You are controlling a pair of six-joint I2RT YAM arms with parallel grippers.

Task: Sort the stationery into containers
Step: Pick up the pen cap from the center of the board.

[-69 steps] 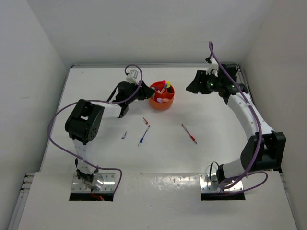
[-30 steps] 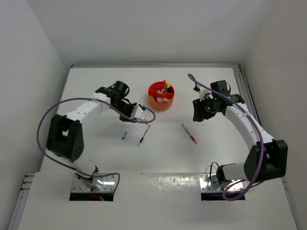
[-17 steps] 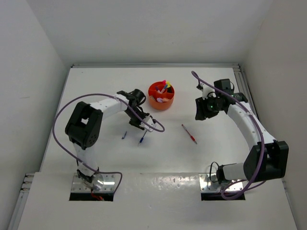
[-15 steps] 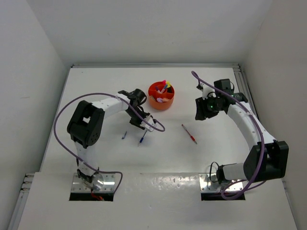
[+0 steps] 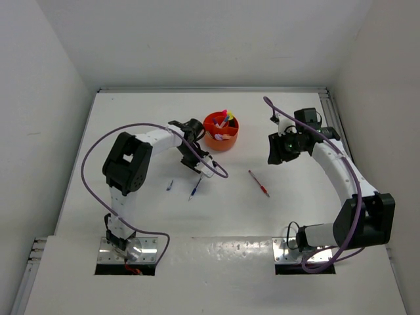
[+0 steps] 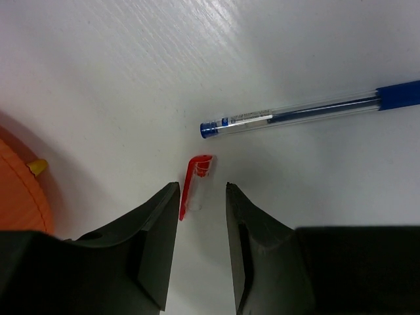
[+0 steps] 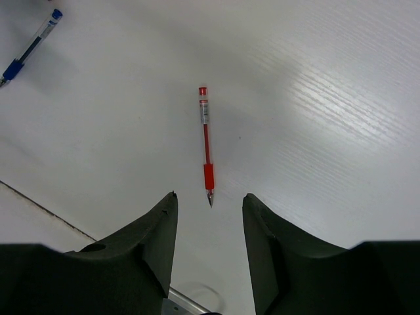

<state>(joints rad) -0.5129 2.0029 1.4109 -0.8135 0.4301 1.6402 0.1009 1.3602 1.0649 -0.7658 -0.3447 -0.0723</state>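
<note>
In the left wrist view a small red pen cap [image 6: 195, 180] lies on the white table just beyond my left gripper [image 6: 201, 187], close to the left fingertip. The jaws stand open with a narrow gap and nothing between them. A blue pen [image 6: 308, 110] lies further out, also seen from above [image 5: 195, 189]. The orange tub [image 5: 221, 131] holds several markers; my left gripper [image 5: 198, 164] hovers just in front of it. My right gripper [image 7: 209, 195] is open above the tip of a red pen [image 7: 206, 141], which lies between the arms [image 5: 258, 183].
A small dark blue piece [image 5: 169, 186] lies left of the blue pen. The tub's orange wall [image 6: 20, 190] shows at the left edge of the left wrist view. White walls enclose the table on three sides.
My left arm has swung in front of the tub and brought its gripper down over the red cap, jaws slightly narrower. The right gripper has also moved across and come lower.
</note>
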